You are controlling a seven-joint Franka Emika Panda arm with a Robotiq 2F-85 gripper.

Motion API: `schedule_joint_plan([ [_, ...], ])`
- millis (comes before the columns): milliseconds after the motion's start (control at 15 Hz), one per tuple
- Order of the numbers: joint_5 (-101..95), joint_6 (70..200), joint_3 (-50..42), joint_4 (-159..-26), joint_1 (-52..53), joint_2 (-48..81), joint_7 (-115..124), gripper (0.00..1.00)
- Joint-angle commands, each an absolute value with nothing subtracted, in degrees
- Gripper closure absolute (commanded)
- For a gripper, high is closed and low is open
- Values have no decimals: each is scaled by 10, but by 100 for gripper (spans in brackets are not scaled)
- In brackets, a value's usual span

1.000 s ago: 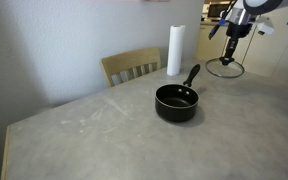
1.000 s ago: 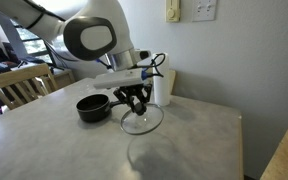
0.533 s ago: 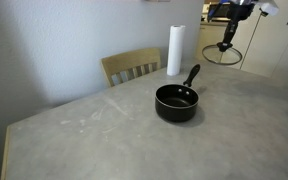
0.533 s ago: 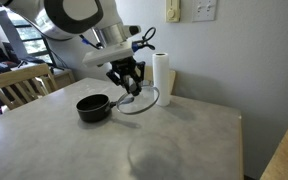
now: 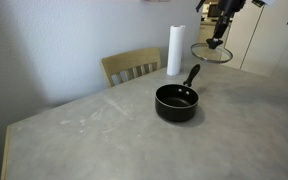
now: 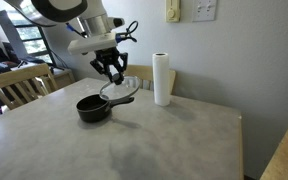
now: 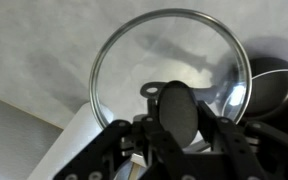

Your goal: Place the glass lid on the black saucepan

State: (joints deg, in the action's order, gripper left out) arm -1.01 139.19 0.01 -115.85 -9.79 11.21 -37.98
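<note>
The glass lid (image 5: 211, 52) hangs in the air, held by its black knob (image 7: 177, 112) in my gripper (image 5: 215, 42). It also shows in an exterior view (image 6: 119, 92) and fills the wrist view (image 7: 169, 65). The black saucepan (image 5: 176, 101) sits on the grey table with its long handle (image 5: 191, 75) pointing toward the paper-towel roll. In an exterior view the pan (image 6: 93, 107) is just below and left of the lid. In the wrist view the pan's edge (image 7: 274, 85) shows at the right. My gripper (image 6: 113, 70) is shut on the knob.
A white paper-towel roll (image 5: 174, 50) stands at the back of the table (image 5: 134, 140), also in an exterior view (image 6: 162, 79). A wooden chair (image 5: 132, 66) stands at the far edge. A wall with switches (image 6: 184, 11) is behind.
My gripper has carried the lid further up and sideways toward the saucepan. The pan and roll have not moved.
</note>
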Motion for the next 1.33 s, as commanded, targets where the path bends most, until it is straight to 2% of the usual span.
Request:
schedule_joint_plan([
  [0,25,1347,10,-1157,-85,95,-407,84],
  [1267,3,1341,57,-1115,2,190,-352,84],
])
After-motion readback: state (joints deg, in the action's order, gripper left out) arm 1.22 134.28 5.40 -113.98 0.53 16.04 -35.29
